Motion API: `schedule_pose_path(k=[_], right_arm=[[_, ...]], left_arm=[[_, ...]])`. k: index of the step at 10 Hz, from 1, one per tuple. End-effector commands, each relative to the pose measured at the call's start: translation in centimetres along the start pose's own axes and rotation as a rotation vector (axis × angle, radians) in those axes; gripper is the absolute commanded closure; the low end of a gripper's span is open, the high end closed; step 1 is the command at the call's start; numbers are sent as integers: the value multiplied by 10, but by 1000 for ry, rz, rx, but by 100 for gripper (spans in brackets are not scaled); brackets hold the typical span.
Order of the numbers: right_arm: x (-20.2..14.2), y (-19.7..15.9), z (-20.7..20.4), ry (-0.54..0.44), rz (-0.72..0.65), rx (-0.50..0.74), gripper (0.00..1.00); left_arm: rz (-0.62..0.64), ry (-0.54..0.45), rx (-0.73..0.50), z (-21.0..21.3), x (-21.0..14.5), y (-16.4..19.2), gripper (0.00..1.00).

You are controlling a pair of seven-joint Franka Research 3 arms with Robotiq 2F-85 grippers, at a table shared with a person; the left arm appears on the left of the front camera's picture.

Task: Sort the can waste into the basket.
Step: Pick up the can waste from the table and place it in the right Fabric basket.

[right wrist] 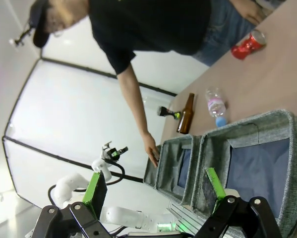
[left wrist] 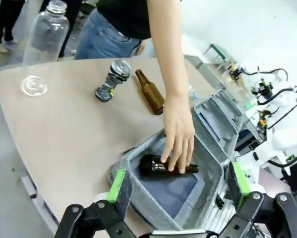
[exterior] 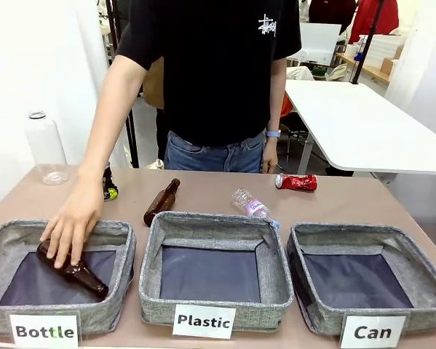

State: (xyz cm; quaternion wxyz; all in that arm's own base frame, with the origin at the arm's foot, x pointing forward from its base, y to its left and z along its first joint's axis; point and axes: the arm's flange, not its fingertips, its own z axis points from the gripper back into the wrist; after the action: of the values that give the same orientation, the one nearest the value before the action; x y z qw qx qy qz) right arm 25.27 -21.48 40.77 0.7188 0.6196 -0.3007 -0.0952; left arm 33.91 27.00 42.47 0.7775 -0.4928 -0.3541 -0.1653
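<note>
The shiny red can [exterior: 296,182] lies on its side on the table behind the grey basket labelled "Can" [exterior: 349,231], at the right. The dark can with a silver top [exterior: 110,191] stands at the back left, partly hidden by a person's forearm. In the left wrist view, my left gripper [left wrist: 179,183] hangs open and empty above the "Bottle" bin, and the dark can [left wrist: 113,79] stands beyond it. In the right wrist view, my right gripper [right wrist: 153,191] is open and empty beside the basket [right wrist: 252,128], with the red can [right wrist: 248,44] far off.
A person's hand [exterior: 72,225] rests on a brown bottle [exterior: 76,270] inside the "Bottle" bin [exterior: 6,240]. Another brown bottle [exterior: 161,201] and a small plastic bottle [exterior: 250,206] lie behind the "Plastic" bin [exterior: 203,222]. A clear bottle [exterior: 44,149] stands far left.
</note>
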Motion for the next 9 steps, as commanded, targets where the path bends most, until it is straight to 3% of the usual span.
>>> schedule_pose_path(k=[1,4,6,9], right_arm=[[3,1,-1,-18,28,19,0],[3,1,-1,-18,28,19,0],[3,1,-1,-18,28,19,0],[3,1,-1,-18,28,19,0]], left_arm=[[-20,-13,-9,4,15,-1,0],[-20,44,-59,-21,32,-3,0],[-50,166,-55,-83,52,-14,0],[-143,307,112,-185,44,-33,0]])
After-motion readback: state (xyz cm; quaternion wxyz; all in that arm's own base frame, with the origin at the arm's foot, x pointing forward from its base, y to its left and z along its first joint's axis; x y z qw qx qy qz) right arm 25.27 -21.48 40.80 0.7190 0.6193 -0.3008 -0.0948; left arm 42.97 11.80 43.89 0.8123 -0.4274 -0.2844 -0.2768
